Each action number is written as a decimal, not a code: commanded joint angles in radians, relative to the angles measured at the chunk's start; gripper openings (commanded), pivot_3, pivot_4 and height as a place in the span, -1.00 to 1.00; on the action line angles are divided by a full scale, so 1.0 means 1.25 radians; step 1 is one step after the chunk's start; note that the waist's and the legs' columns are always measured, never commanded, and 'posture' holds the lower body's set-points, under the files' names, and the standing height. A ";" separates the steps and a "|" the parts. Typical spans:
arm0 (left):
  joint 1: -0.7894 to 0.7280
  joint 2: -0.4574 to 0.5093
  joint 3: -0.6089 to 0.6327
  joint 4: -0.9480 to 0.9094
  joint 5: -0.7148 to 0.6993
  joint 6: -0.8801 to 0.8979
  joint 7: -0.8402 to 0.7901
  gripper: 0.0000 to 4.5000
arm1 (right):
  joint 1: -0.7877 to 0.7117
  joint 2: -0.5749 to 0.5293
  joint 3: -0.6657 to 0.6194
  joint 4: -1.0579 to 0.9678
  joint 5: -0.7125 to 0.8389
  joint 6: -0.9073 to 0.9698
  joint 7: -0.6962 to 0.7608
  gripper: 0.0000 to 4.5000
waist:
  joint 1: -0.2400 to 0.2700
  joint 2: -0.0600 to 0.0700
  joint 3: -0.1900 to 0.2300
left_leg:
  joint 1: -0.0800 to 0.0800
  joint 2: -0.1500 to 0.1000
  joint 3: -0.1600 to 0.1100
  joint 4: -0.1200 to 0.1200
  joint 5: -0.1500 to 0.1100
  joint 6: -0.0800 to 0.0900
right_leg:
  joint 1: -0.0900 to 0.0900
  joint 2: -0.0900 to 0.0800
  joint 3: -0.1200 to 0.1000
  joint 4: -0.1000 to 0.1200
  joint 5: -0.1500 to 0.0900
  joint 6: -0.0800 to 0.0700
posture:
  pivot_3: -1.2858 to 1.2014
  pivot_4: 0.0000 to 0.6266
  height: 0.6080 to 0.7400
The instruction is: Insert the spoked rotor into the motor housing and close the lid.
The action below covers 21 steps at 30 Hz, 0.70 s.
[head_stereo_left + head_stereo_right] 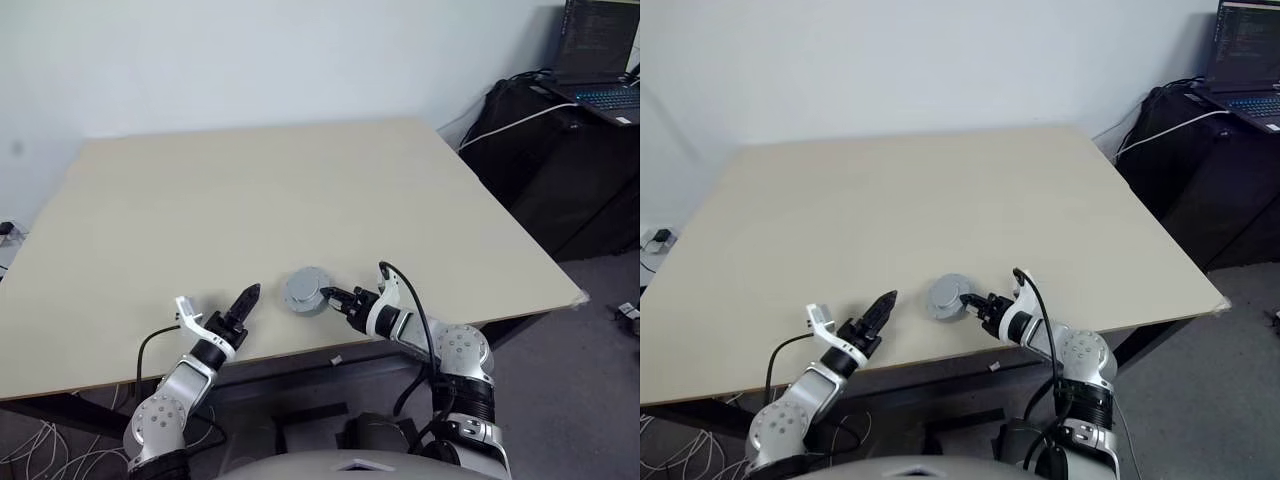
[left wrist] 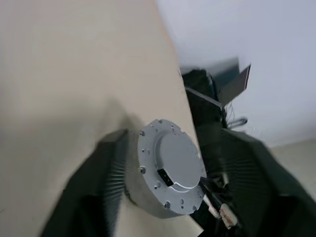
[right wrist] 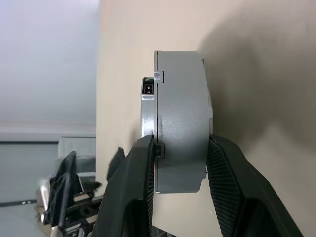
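The two head views look forward and down from above the near edge of the table (image 1: 300, 190), taking in its whole top and the far wall, a slight sideways offset apart. Each wrist view looks along its own fingers, close to the closed motor housing (image 2: 170, 175) near the table's near edge, from opposite sides. All four share that assembly.
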 commanded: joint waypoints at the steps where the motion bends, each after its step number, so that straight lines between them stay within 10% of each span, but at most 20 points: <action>1: 0.042 -0.051 -0.016 -0.039 -0.085 0.016 0.002 0.99 | -0.021 0.067 -0.004 -0.023 0.065 -0.014 0.004 -0.45 | 0.000 0.000 0.000 | 0.000 0.000 0.000 0.000 0.000 0.000 | 0.000 0.000 0.000 0.000 0.000 0.000 | 0.03 -1.00 1.00; 21: 0.088 -0.031 -0.099 -0.012 -0.289 0.026 0.022 1.00 | -0.026 0.133 0.070 -0.090 0.277 0.027 -0.124 -0.45 | -0.003 0.000 0.001 | -0.001 0.000 0.000 0.000 0.000 0.000 | 0.000 0.000 0.000 0.000 0.000 -0.001 | 0.03 -1.00 1.00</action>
